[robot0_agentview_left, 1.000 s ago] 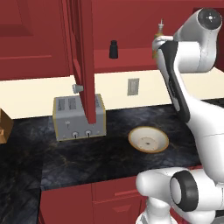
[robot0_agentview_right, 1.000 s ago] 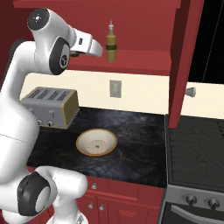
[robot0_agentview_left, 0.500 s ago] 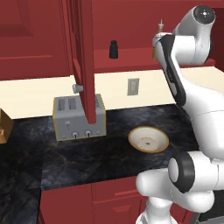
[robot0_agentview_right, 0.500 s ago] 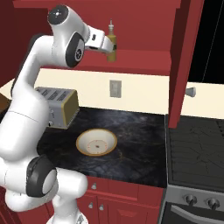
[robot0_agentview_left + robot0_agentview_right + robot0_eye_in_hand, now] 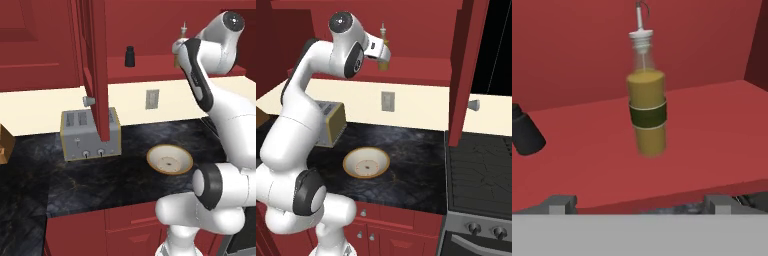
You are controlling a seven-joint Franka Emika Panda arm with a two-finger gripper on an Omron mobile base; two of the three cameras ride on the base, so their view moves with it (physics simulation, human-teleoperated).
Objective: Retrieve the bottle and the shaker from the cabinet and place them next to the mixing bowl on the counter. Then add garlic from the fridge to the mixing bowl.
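The tool is raised to the red shelf of the cabinet, and its two fingers stand wide apart with nothing between them. In the hand view the bottle stands upright on the shelf straight ahead of the tool, centred between the fingertips but beyond them, not touched. It is olive-yellow with a dark band round its middle, a thin pale neck and a pointed spout on top. The shaker, all black, stands on the same shelf well apart from the bottle, near the edge of that view.

In the left base view the shaker stands on the shelf between the open cabinet door and the arm, and the spout of the bottle shows just above the wrist. In the right base view the bottle stands just beside the end of the arm, on the shelf.

Below the cabinet, the mixing bowl sits on the black marbled counter, with a golden-tan rim and a cream inside. A silver toaster stands on the counter near the bowl, under the open door, close to the wall. A wall socket is on the cream backsplash above the bowl. In the right base view a stove adjoins the counter on the side away from the toaster.
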